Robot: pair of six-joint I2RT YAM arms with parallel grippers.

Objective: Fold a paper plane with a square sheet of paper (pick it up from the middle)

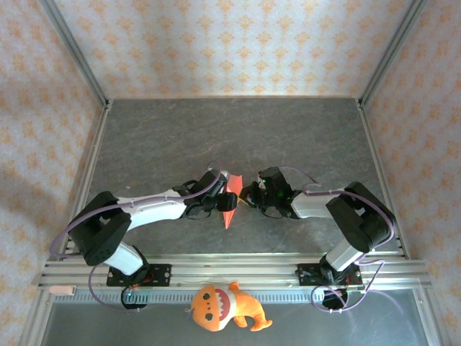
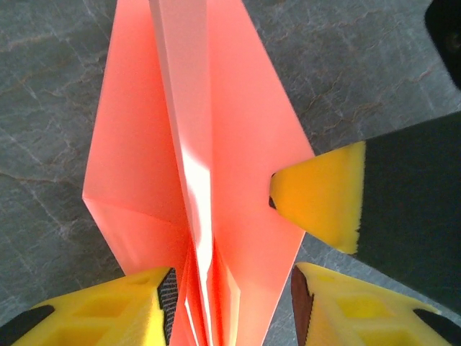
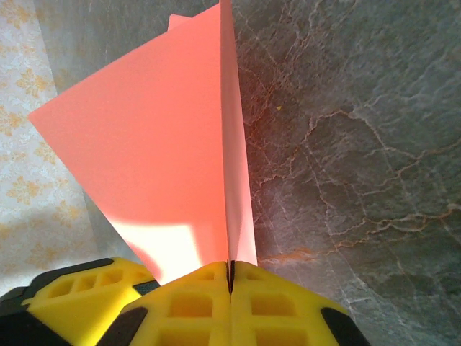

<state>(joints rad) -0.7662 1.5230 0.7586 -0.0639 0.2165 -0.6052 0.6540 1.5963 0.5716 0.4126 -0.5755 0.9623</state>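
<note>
The red-pink paper plane is a narrow folded dart with a raised centre crease, held just above the grey table between the two arms. My right gripper is shut on it; in the right wrist view the crease of the paper plane runs straight into the closed right gripper. My left gripper is open around the paper plane. In the left wrist view the left gripper has its left pad against the folds and its right pad apart from them. A right-gripper finger touches the wing's edge.
An orange plush toy lies in front of the aluminium rail, off the grey table. Patterned walls close in the back and both sides. The far half of the table offers free room.
</note>
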